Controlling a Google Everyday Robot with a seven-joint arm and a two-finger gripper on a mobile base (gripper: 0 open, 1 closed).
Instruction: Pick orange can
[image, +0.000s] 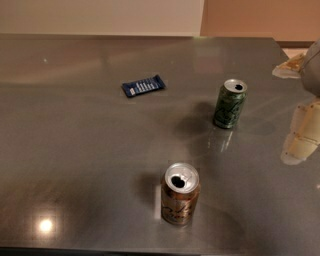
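The orange can (180, 196) stands upright on the grey table (75, 150), near its front edge, with its silver top open. Its body is coppery orange-brown with pale script. My gripper (302, 135) is at the right edge of the view, pale and only partly in frame. It is well to the right of and behind the orange can, and touches nothing. A grey rounded part of the arm (313, 67) shows above it.
A dark green can (230, 103) stands upright behind and to the right of the orange can, left of the gripper. A dark blue snack packet (143, 85) lies flat further back on the left. The table's right edge runs past the gripper.
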